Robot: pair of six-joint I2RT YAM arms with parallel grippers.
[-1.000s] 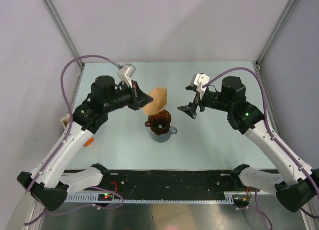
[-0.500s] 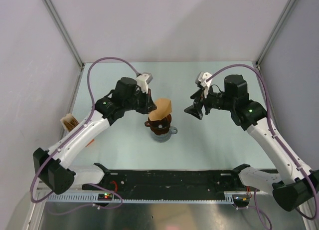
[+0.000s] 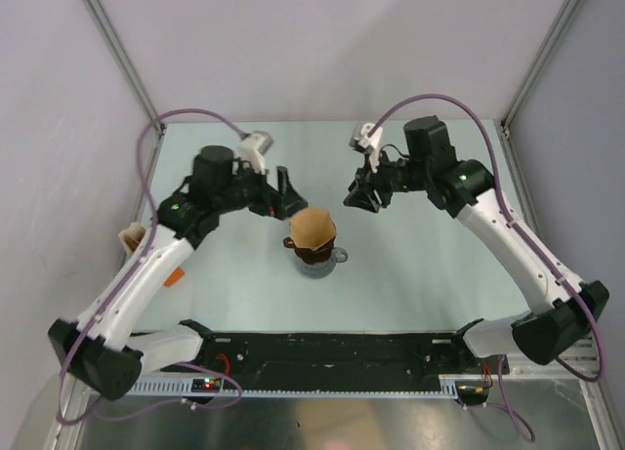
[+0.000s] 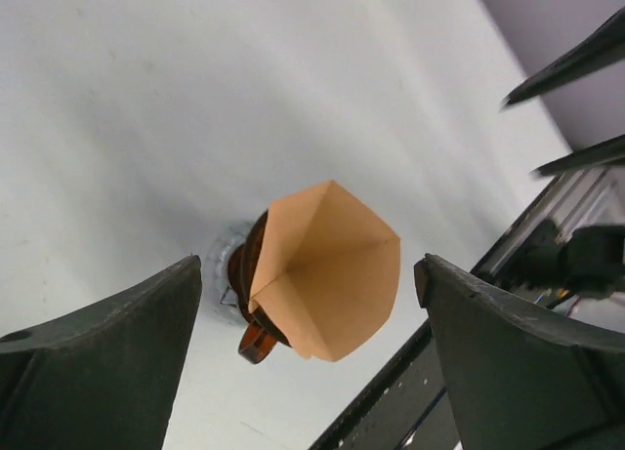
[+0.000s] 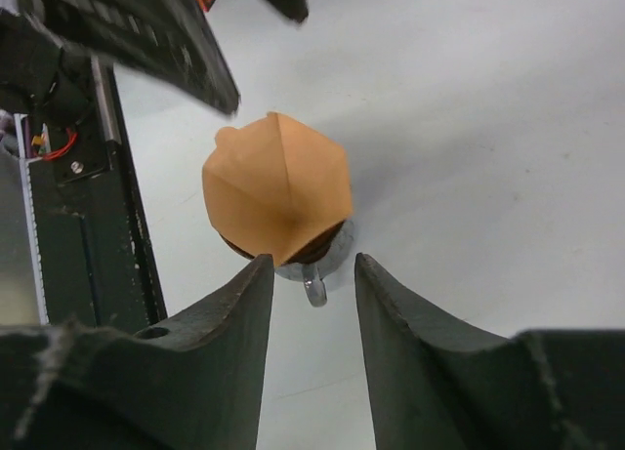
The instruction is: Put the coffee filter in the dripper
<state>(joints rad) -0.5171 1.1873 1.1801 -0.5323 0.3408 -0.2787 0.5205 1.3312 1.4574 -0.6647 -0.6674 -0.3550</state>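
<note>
The light-tan coffee filter [image 3: 314, 226] rests in the mouth of the reddish-brown dripper [image 3: 311, 253], sticking out above the rim and covering most of it. In the left wrist view the filter [image 4: 332, 269] leans to the right over the dripper [image 4: 250, 274]. My left gripper [image 3: 289, 201] hangs just left of the filter, open wide [image 4: 306, 267], touching nothing. My right gripper [image 3: 358, 197] hovers to the upper right with its jaws partly apart [image 5: 312, 260] and nothing between them. From there I see the filter [image 5: 276, 186] free of both grippers.
The dripper stands on a clear glass jug whose handle [image 5: 314, 292] points to the right. A small cream box [image 3: 132, 238] sits at the table's left edge, with an orange bit [image 3: 174, 277] nearby. A black rail [image 3: 332, 348] runs along the near edge.
My left gripper carried the filter onto the dripper, let go and drew back to the left. My right gripper moved in toward the dripper while its jaws narrowed.
</note>
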